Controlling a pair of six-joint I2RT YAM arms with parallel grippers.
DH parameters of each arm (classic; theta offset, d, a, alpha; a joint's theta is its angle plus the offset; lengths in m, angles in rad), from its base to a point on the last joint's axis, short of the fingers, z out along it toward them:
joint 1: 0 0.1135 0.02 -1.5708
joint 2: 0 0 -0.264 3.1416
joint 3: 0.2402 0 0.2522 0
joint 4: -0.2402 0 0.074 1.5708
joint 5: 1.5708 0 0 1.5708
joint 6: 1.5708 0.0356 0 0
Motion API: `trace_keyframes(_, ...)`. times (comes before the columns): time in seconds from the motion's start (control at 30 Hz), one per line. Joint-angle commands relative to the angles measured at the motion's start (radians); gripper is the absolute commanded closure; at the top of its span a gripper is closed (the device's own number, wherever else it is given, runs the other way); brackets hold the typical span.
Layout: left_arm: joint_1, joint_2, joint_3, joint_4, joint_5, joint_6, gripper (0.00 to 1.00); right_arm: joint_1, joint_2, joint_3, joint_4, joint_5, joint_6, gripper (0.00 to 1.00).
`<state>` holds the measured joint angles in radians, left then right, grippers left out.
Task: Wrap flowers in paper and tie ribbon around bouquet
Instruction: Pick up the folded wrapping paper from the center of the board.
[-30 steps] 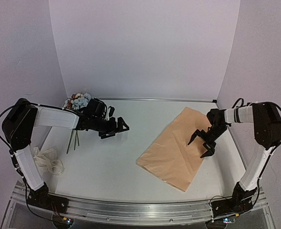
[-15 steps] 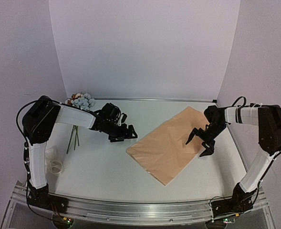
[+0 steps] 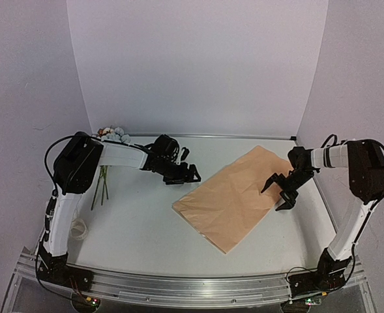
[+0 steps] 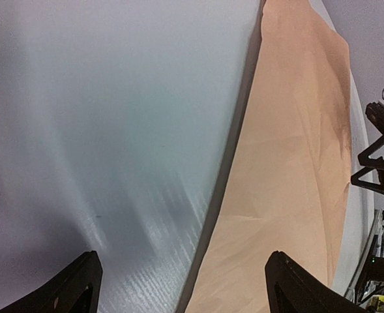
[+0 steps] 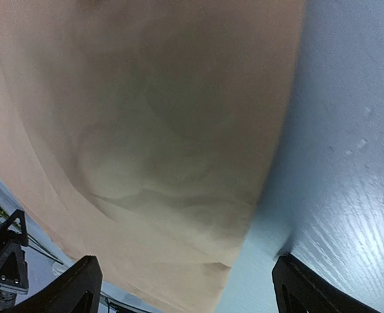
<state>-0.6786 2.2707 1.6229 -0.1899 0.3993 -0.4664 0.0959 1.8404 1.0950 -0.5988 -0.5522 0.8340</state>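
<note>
The tan paper (image 3: 229, 199) lies flat and slanted on the right half of the table. My left gripper (image 3: 188, 177) hovers open just off its upper left edge. In the left wrist view that gripper (image 4: 182, 288) straddles the paper's edge (image 4: 289, 163) with nothing between its fingers. My right gripper (image 3: 278, 194) is open low over the paper's right edge. The right wrist view shows it (image 5: 186, 288) above the rumpled sheet (image 5: 165, 130). The flowers (image 3: 112, 135) lie at the back left, stems (image 3: 102, 184) pointing forward. A loop of cream ribbon (image 3: 79, 228) peeks out beside the left arm.
White walls close the table at the back and on both sides. The left arm stretches low across the back left, above the flower stems. The right arm's base stands at the near right corner (image 3: 328, 270).
The left arm has reached rightward from the flowers to the paper's left edge. The paper slid to the left, then stayed still. The right gripper shifted slightly toward the right edge.
</note>
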Motion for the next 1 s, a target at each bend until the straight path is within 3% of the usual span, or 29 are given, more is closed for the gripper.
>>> trace_keyframes(0.0, -0.037, 0.03, 0.014, -0.025, 0.073, -0.024, 0.14, 0.003, 0.099, 0.053, 0.076, 0.0, 0.015, 0.12)
trace_keyframes(0.2, -0.074, -0.053, -0.151, 0.078, 0.098, -0.158, 0.25, 0.042, 0.159, 0.137, 0.064, -0.026, 0.008, 0.19)
trace_keyframes(0.47, -0.082, -0.274, -0.389, 0.119, -0.035, -0.241, 0.4, 0.136, 0.2, 0.239, -0.062, -0.015, -0.078, 0.21)
trace_keyframes(0.9, -0.082, -0.309, -0.345, 0.03, -0.049, -0.195, 0.85, 0.203, 0.189, 0.216, -0.079, 0.006, -0.071, 0.21)
trace_keyframes(0.97, -0.082, -0.324, -0.337, 0.011, -0.061, -0.186, 0.96, 0.206, 0.191, 0.219, -0.082, 0.008, -0.072, 0.21)
